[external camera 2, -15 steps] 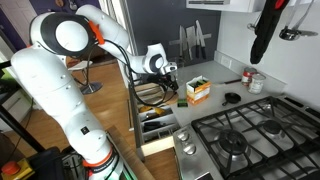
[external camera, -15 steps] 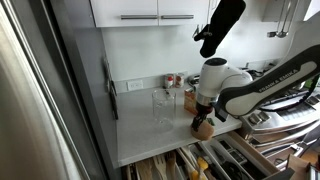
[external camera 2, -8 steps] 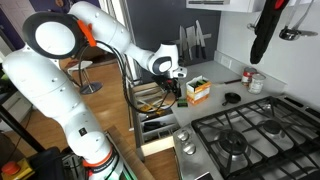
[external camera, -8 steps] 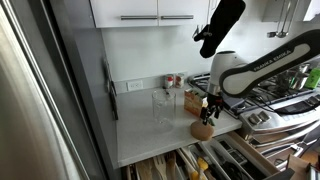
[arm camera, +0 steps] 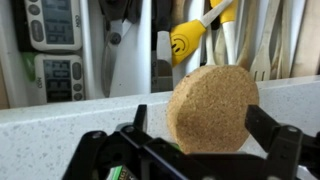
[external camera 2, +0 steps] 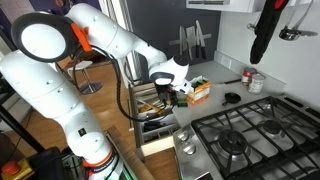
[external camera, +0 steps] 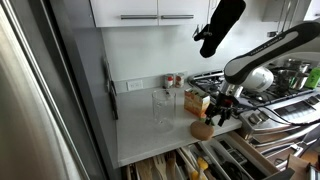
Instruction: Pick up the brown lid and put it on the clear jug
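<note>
the brown lid [external camera: 203,130] lies on the white counter [external camera: 140,135], close to its front edge and not on the clear jug [external camera: 162,108]. in the wrist view the lid [arm camera: 212,108] shows as a round cork disc with a grainy face, and its far rim reaches past the counter edge in the picture.

the gripper [external camera: 218,115] hangs just above the lid, a little to the side of the stove. its jaws are wide apart and hold nothing. in the wrist view the two dark fingers [arm camera: 140,118] stand on either side of the disc, with a gap between the left one and the lid's rim, while the right one's tip overlaps the rim in the picture. if any finger touches the lid i cannot tell.

the clear jug stands upright on the same counter, further back toward the wall and apart from the lid. an orange carton [external camera: 192,100] stands beside the jug, and small cans with silver tops [external camera: 172,81] are behind it at the wall.

below the counter edge an open drawer [external camera: 220,160] shows kitchen tools, among them a yellow spoon with a smiling face [arm camera: 185,42]. in an exterior view the gas hob [external camera 2: 240,135] lies next to the counter, and the white arm [external camera 2: 100,25] reaches over to it.
</note>
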Controlling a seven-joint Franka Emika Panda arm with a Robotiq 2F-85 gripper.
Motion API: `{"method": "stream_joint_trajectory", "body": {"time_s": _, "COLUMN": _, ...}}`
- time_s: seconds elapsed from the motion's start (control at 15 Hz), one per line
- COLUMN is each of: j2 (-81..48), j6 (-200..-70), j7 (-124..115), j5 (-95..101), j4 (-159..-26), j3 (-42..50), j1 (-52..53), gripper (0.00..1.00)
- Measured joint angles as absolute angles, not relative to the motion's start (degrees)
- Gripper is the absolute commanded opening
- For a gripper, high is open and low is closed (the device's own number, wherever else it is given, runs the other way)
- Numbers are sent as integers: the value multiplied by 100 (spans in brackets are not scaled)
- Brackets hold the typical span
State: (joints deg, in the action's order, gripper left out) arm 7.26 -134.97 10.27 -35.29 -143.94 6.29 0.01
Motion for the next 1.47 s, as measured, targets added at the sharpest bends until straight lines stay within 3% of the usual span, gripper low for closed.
{"method": "stream_joint_trajectory", "body": {"time_s": 1.07, "j2": 241, "j6": -13156, "j7": 2868, "j5": -7574, "j4": -14930, "j3": 805, "j1": -263, "gripper": 100}}
{"method": "stream_joint_trajectory", "body": {"time_s": 1.2, "j2": 164, "j6": -13262, "j7": 3026, "j5": -7984, "j4": -14932, "j3": 805, "j1": -303, "gripper": 84}}
{"method": "stream_joint_trajectory", "body": {"time_s": 1.27, "j2": 135, "j6": -13321, "j7": 3110, "j5": -8178, "j4": -14933, "j3": 804, "j1": -320, "gripper": 68}}
{"method": "stream_joint_trajectory", "body": {"time_s": 1.33, "j2": 112, "j6": -13356, "j7": 3179, "j5": -8330, "j4": -14947, "j3": 804, "j1": -332, "gripper": 58}}
{"method": "stream_joint_trajectory", "body": {"time_s": 1.47, "j2": 130, "j6": -13347, "j7": 3266, "j5": -8601, "j4": -15031, "j3": 802, "j1": -352, "gripper": 50}}
